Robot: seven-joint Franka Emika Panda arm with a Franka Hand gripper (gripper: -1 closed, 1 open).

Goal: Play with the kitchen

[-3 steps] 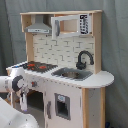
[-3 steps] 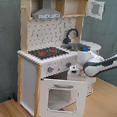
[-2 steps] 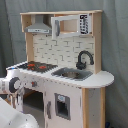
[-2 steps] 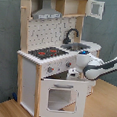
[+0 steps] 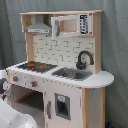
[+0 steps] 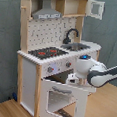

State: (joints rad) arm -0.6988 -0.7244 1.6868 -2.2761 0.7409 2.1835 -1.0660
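Second exterior view: the kitchen (image 6: 55,54) stands on a wooden floor (image 6: 3,109) before a grey curtain (image 6: 5,40), filling most of the frame.
Kitchen, look: white panels with light-wood posts; a black hob with red rings (image 6: 47,52), a grey hood (image 6: 47,14), a black faucet (image 6: 71,34) over the sink (image 6: 79,46), and a tile-patterned back.
Oven door: the windowed oven door (image 6: 61,99) hangs part-open, swung outward from its side hinge.
Arm: the white arm reaches in from the second exterior view's right, its gripper (image 6: 73,80) at the oven opening just under the knobs (image 6: 51,70).
Fingers: cannot tell whether they are spread or closed on anything.
Step in hand: probably working the oven door, already swung partway open.
Next move: likely a steady sideways arc following the hinge, not a straight pull.
First exterior view: the hob, sink and an upper cabinet door (image 5: 70,26) show; the arm sits at the first exterior view's left edge.
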